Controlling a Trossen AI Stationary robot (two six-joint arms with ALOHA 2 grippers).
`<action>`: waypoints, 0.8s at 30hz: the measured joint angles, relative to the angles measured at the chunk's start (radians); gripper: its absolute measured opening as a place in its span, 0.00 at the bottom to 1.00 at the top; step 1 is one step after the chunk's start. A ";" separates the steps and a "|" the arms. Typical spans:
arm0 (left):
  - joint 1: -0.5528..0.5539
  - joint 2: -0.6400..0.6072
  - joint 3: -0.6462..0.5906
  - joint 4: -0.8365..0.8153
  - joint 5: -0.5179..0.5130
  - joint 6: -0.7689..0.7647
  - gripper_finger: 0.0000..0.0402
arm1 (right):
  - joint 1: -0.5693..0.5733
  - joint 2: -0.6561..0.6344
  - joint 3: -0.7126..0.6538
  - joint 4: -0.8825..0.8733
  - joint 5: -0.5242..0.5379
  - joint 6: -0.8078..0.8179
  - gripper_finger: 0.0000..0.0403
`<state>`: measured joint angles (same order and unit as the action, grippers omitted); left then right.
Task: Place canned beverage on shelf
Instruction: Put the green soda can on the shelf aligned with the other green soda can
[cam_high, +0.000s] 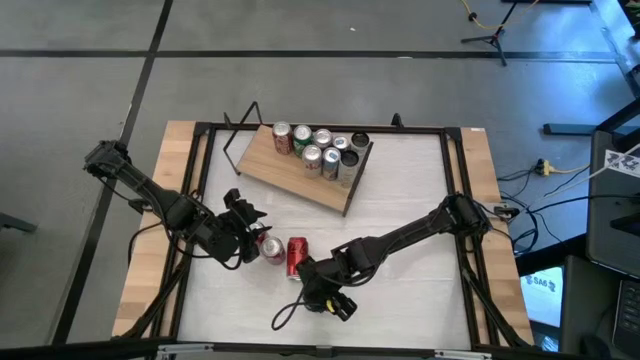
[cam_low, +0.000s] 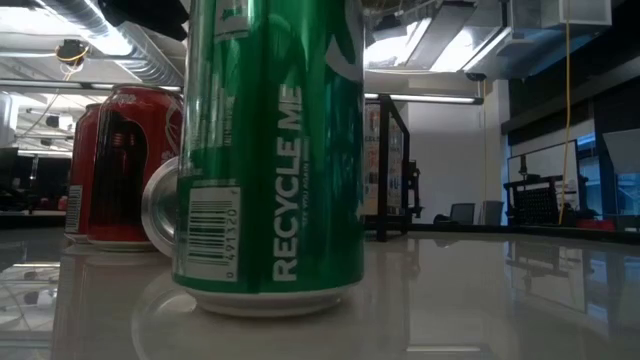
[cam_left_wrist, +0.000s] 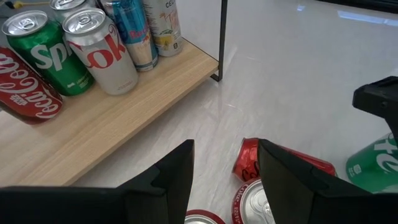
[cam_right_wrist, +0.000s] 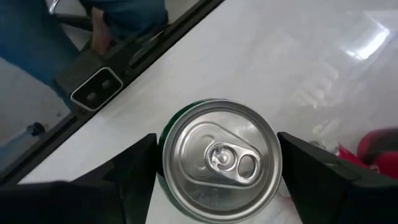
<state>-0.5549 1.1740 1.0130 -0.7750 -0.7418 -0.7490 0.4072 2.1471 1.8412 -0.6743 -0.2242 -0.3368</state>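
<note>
The shelf (cam_high: 290, 172), a light-brown board on black wire supports, stands at the table's far middle with several cans (cam_high: 322, 150) upright on it. A green can (cam_right_wrist: 217, 158) stands upright on the tabletop near the front. My right gripper (cam_right_wrist: 216, 146) hangs over it, open, one finger on each side of its top. Three red cans are on the table just left of it, two upright, the other on its side. My left gripper (cam_left_wrist: 225, 168) hovers open above them and touches nothing. My right gripper comes at the green can from above, slanting down. Its fingers (cam_right_wrist: 134, 171) stand close against the two opposite sides of the can's upper wall (cam_right_wrist: 166, 180). Whether they touch it I cannot tell. The can stands upright with its base on the table.
A black frame (cam_high: 200, 190) runs around the white tabletop, with wooden strips outside it. A dark cable loop (cam_high: 285, 315) lies by my right gripper. A person in blue trousers (cam_right_wrist: 37, 43) stands beyond the table's edge. Bare tabletop lies to the right (cam_high: 420, 290).
</note>
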 joint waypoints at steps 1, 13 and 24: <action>0.000 0.000 0.000 0.000 0.000 0.000 0.41 | 0.000 0.000 0.000 0.000 0.013 0.018 0.72; 0.000 0.000 0.000 0.000 0.000 0.000 0.41 | 0.005 -0.005 0.000 -0.004 0.135 0.323 0.72; 0.000 0.000 0.000 0.000 0.000 0.000 0.41 | 0.040 0.003 0.049 -0.034 0.248 0.491 0.72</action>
<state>-0.5549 1.1740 1.0130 -0.7750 -0.7422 -0.7486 0.4468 2.1502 1.8904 -0.7079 0.0238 0.1539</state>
